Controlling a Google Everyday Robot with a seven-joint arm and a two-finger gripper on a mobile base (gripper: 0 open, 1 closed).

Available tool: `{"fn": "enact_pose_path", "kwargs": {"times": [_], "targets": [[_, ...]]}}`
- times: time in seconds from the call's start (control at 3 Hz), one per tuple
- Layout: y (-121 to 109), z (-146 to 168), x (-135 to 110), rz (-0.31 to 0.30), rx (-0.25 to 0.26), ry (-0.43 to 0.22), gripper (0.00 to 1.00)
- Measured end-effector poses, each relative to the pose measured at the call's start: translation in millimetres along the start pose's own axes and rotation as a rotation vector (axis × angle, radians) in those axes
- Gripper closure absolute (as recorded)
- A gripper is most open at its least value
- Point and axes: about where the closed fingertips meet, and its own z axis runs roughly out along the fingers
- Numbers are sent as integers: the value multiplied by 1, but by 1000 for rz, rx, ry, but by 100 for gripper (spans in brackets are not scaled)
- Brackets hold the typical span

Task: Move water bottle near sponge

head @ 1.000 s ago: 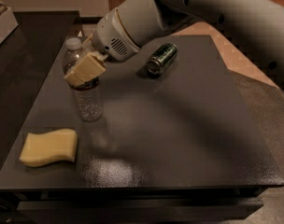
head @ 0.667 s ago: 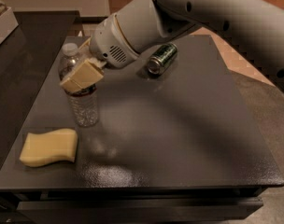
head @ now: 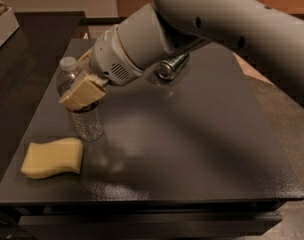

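Dark textured surface (head: pixel 202 154) seen from its front edge, with a white robot arm (head: pixel 232 24) reaching in from the upper right of the frame. The end effector (head: pixel 80 96) is at the left of the frame, above the left part of the surface; its tan finger (head: pixel 83 91) lies across the middle of the water bottle (head: pixel 87 125), and the end effector is opening to release that bottle. The bottle stands nearly upright, white cap (head: pixel 68 63) toward the upper left, its ribbed lower body showing below the finger; whether its base touches the surface cannot be told. It is clear and capped, and its contents cannot be made out. The sponge (head: pixel 53 157) lies flat at lower left, close to the left and front edges of the surface, just below and left of the bottle, with a narrow gap between them. A green can (head: pixel 171 67) lies on its side near the far edge, partly under the arm, one round end facing the camera. Open surface runs from the bottle across the centre to the right and front edges.
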Motion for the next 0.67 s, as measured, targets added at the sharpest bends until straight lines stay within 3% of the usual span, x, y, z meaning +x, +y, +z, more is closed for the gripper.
{"fn": "enact_pose_path", "kwargs": {"times": [0.67], "targets": [[1,11,10,5,9,20,12]]}}
